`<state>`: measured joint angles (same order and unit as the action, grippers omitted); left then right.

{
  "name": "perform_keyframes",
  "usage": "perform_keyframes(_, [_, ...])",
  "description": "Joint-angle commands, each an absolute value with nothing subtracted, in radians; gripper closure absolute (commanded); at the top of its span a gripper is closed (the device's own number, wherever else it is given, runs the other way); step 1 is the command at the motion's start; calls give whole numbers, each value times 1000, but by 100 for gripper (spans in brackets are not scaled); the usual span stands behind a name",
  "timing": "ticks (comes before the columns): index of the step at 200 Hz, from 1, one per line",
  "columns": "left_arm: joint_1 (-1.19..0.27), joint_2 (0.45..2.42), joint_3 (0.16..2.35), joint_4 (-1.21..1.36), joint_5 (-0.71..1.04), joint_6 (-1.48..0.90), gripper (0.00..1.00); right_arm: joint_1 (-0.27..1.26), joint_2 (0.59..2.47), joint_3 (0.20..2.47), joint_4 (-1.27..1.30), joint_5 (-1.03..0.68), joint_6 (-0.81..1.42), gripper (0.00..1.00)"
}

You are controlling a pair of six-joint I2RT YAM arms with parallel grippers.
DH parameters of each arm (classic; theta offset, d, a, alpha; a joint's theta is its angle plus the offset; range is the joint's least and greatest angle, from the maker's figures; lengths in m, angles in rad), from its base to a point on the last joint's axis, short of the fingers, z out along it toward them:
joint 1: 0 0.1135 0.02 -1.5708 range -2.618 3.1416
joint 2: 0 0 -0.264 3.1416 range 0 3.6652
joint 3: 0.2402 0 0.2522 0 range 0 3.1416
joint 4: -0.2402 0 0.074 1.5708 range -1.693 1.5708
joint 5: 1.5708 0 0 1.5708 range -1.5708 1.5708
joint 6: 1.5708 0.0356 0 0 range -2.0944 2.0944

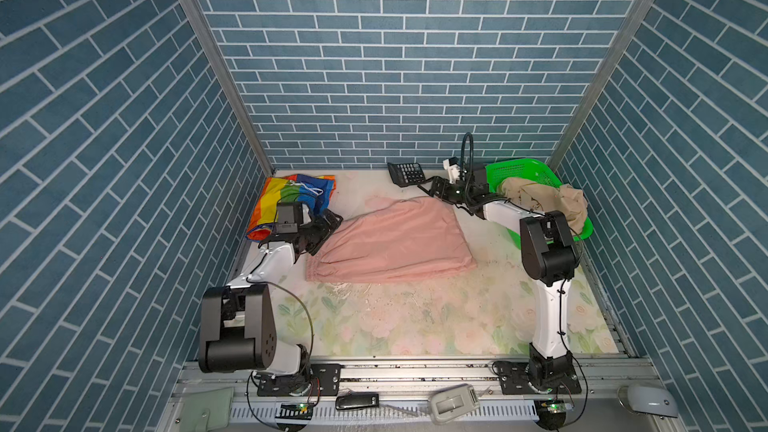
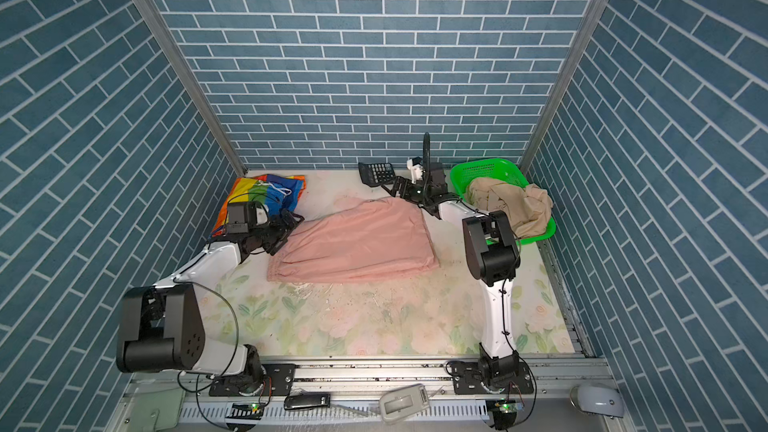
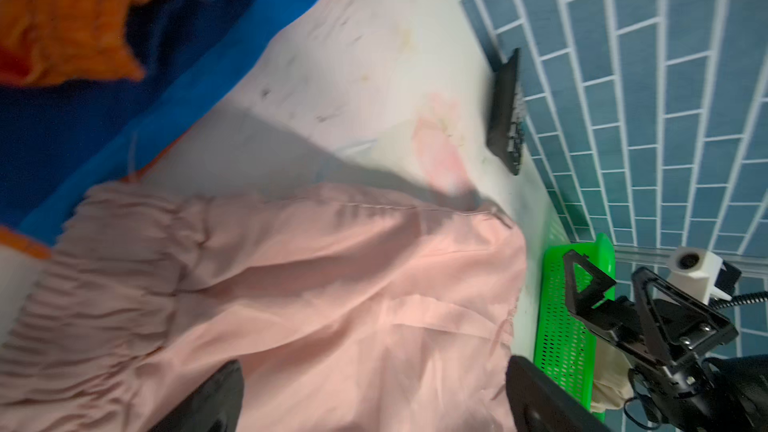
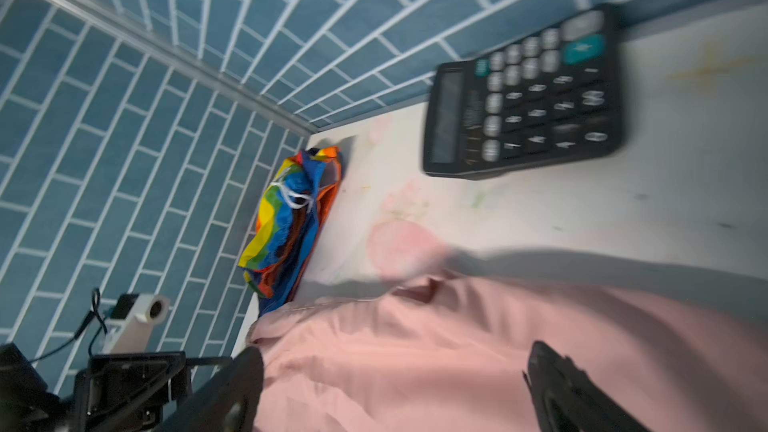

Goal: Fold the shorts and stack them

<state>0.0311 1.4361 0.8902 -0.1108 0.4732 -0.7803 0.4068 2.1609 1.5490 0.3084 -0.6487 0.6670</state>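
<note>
1. At mid-worktop [image 1: 415, 317] I have the pink shorts [image 1: 386, 238] lying flat, gathered waistband toward my left arm; they look folded once.
2. Left gripper [image 1: 330, 228] hovers wide open at the waistband end and right gripper [image 1: 430, 189] wide open by the far hem corner; neither holds anything.
3. Rainbow shorts [image 1: 291, 197] sit in the back left corner; beige shorts [image 1: 540, 197] lie bunched in the green basket [image 1: 519, 170].
4. Next, I judge, I pinch both ends, fold across, then stack the pink pair on the rainbow pair.

Rainbow-striped shorts [image 1: 268, 201] half hidden behind the left arm [image 1: 276, 257] in both top views, calculator [image 4: 528, 93] keys blurred but partly readable in the right wrist view, pink shorts [image 3: 332, 305] cropped by both wrist views' edges, beige shorts [image 1: 573, 205] partly masked by the right arm [image 1: 505, 214].
</note>
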Motion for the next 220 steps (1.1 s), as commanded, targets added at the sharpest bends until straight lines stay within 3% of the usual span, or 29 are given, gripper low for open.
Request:
perform_keyframes(1, [12,1482,933,-144,456,-789,0,477,2228,1554,453,-655,750,1])
perform_keyframes(59, [12,1655,1007,-106,446,-773,0,562,2441,1726,540,-661,834,1])
perform_keyframes(137, [55,1724,961,-109,393,-731,0,491,2551,1835,418,-609,782,1])
perform_keyframes(179, [58,1718,960,-135,381,-716,0,413,2479,1752,410,-617,765,1])
perform_keyframes(220, [25,1633,978,-170,384,-708,0,383,2254,1576,354,-629,674,1])
